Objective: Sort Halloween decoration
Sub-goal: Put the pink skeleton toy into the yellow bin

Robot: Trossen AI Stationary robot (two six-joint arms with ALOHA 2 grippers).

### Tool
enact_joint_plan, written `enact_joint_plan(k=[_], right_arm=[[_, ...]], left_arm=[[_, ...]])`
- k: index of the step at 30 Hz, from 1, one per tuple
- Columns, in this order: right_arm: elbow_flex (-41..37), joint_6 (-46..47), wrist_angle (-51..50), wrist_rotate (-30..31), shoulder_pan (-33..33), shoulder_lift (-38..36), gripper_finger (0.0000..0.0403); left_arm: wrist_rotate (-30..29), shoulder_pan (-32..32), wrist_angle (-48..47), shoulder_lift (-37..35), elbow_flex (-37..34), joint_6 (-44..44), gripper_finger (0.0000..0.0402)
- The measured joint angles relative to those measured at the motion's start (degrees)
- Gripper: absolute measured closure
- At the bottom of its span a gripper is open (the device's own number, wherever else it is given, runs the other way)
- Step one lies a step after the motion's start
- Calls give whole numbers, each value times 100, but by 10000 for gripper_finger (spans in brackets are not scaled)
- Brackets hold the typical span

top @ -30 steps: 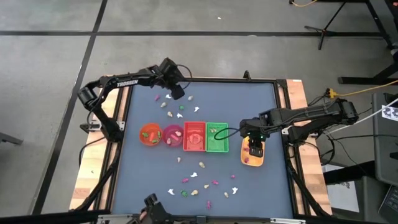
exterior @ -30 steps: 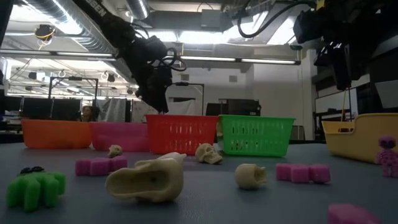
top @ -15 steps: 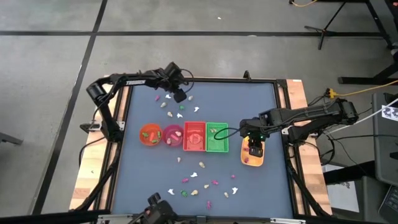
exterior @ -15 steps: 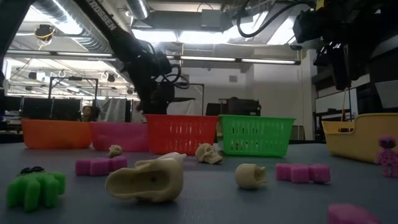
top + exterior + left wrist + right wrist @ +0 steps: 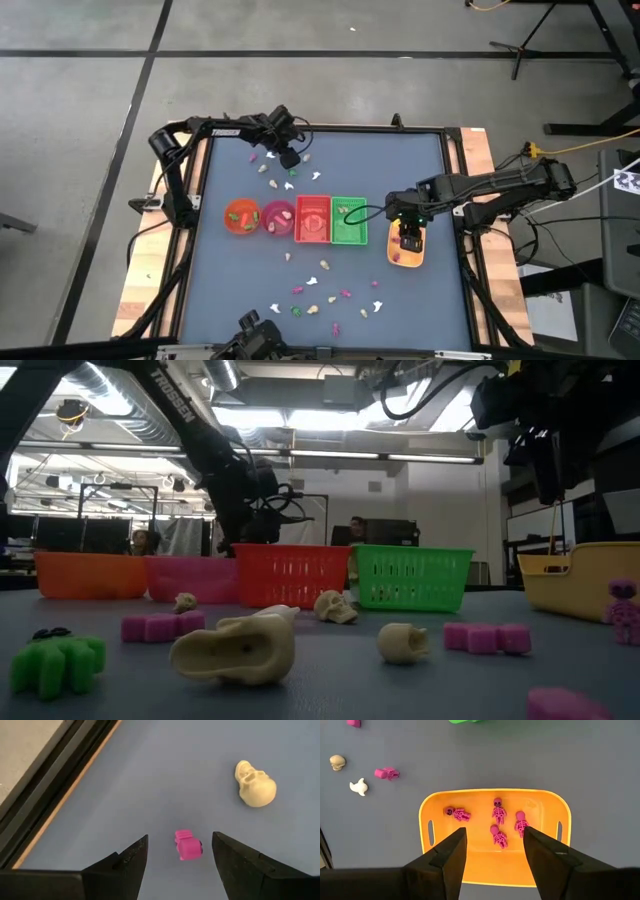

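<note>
Matt, smooth blue-grey counter (image 5: 400, 160), edged in bare pale wood. Smooth plastic on the magenta trinket (image 5: 188, 845) and cream skull (image 5: 255, 784), faintly glossy. Smooth, slightly shiny plastic on the yellow tray (image 5: 435, 815); slotted plastic mesh on the red basket (image 5: 290, 575) and green basket (image 5: 412, 577).

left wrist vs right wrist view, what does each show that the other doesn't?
Left wrist only: a small magenta trinket lying on the mat between the open left gripper fingers, and a cream skull farther off. Right wrist only: the yellow-orange tray holding four magenta skeletons beneath the open right gripper, plus a white ghost outside it. Both: blue-grey mat, loose decorations, empty jaws.
</note>
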Motion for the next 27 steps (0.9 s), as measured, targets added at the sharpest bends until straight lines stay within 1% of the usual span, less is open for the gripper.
enact_joint_plan(k=[3, 6, 16, 27], right_arm=[[0, 0, 1, 0, 0, 0, 207], [0, 0, 5, 0, 0, 0, 207], [0, 1, 238, 0, 0, 0, 207], [0, 0, 280, 0, -2, 0, 207]], left_arm=[[-11, 0, 5, 3, 0, 1, 199], [-107, 0, 11, 3, 0, 0, 209], [-167, 0, 15, 3, 0, 2, 268], [-169, 0, 17, 3, 0, 2, 318]])
